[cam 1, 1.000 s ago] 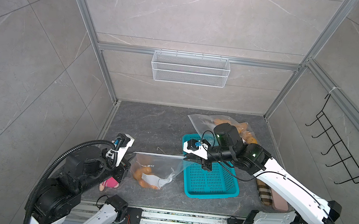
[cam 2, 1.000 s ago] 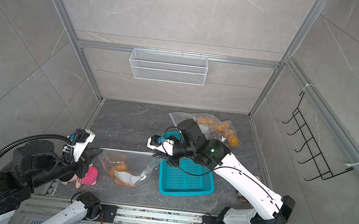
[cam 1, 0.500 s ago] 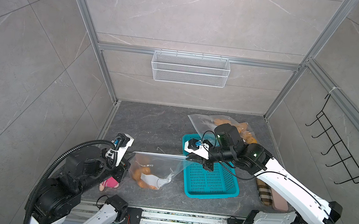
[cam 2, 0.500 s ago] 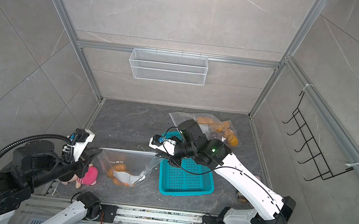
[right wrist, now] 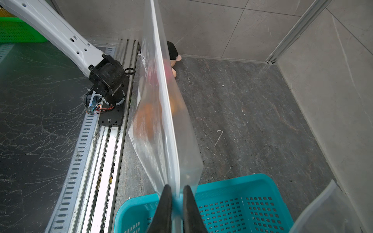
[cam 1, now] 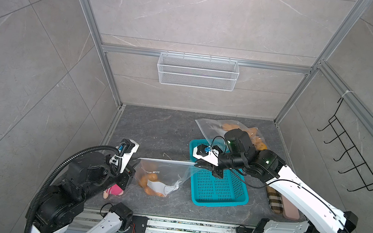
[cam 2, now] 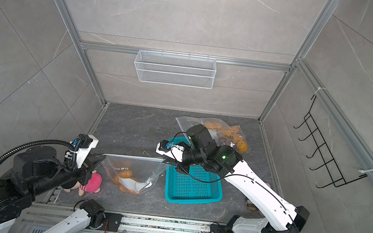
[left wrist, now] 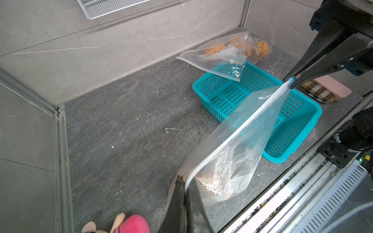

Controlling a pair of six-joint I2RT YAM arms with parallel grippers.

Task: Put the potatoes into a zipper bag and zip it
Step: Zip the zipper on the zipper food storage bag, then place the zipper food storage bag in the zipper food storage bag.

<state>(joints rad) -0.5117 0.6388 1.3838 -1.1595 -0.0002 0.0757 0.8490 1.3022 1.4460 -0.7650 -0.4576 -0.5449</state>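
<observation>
Potatoes (cam 1: 147, 179) are hanging low because we are stretching the zipper bag (cam 1: 171, 170) taut, left gripper (cam 1: 136, 160) and right gripper (cam 1: 196, 165) clamping its ends.

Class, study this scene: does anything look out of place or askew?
Yes. A second bag of potatoes at the back overhangs the teal basket, and a pink plush toy lies toppled nearby.

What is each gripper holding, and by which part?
Both hold one zipper bag by its zip strip: left gripper at one end, right gripper at the opposite end.
</observation>
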